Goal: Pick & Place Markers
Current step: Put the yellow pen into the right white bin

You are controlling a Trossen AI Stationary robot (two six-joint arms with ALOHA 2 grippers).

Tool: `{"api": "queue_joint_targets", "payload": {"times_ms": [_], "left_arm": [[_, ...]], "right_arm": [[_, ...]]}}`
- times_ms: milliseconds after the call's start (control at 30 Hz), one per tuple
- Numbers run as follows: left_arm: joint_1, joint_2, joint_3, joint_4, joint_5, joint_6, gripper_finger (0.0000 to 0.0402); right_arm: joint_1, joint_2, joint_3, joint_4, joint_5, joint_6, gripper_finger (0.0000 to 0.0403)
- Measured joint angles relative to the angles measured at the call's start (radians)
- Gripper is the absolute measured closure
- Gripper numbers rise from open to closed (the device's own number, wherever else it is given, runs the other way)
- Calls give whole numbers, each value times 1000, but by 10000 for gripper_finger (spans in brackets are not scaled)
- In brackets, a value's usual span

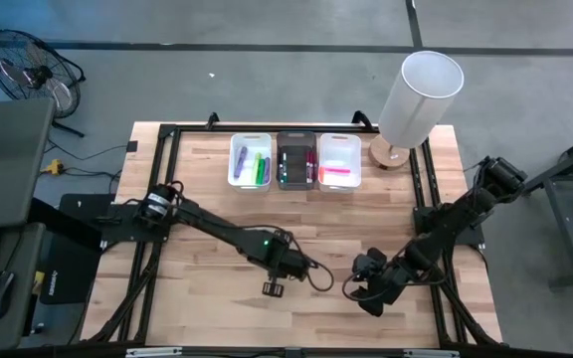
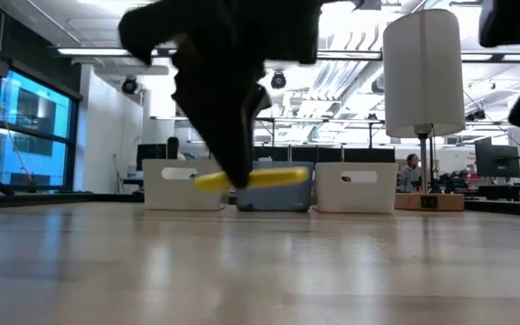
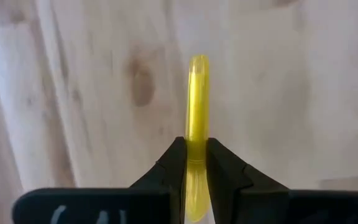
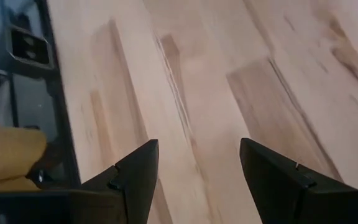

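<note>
A yellow marker [image 3: 196,106] hangs level above the wooden table [image 1: 217,298], near its middle, with my left gripper [image 3: 196,163] shut on it. The low view shows the yellow marker [image 2: 269,178] clear of the tabletop below the dark left gripper [image 2: 235,167]. To the right of it, my right gripper [image 4: 197,168] hovers open over bare wood with nothing between its fingers. Along the far edge stand a white bin [image 1: 250,161], a dark bin [image 1: 296,159] and another white bin [image 1: 339,163], each with coloured markers lying inside. My left gripper pinches the yellow marker's barrel [image 3: 196,149] between its two fingers, nearer one end than the other. The fingers come steeply from above and lie across the marker. The longer part [image 2: 283,177] sticks out to one side, level and lifted clear of the table.
A lamp with a white shade [image 1: 421,94] on a round wooden base stands at the far right corner, beside the bins. A black frame [image 1: 167,134] runs round the table's edges. Bare wood lies between the grippers and the bins.
</note>
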Motion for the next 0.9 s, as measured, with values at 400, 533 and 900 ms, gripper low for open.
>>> {"api": "queue_joint_targets", "payload": {"times_ms": [400,533,900], "left_arm": [[27,0,155,11,-30,20,366],[26,-2,221,10,-69,44,365],[75,-3,286,18,-92,25,365]], "right_arm": [[28,-1,0,-43,47,-4,187],[28,-20,0,-8,49,-31,187],[86,-238,0,-87,416,-141,187]]}}
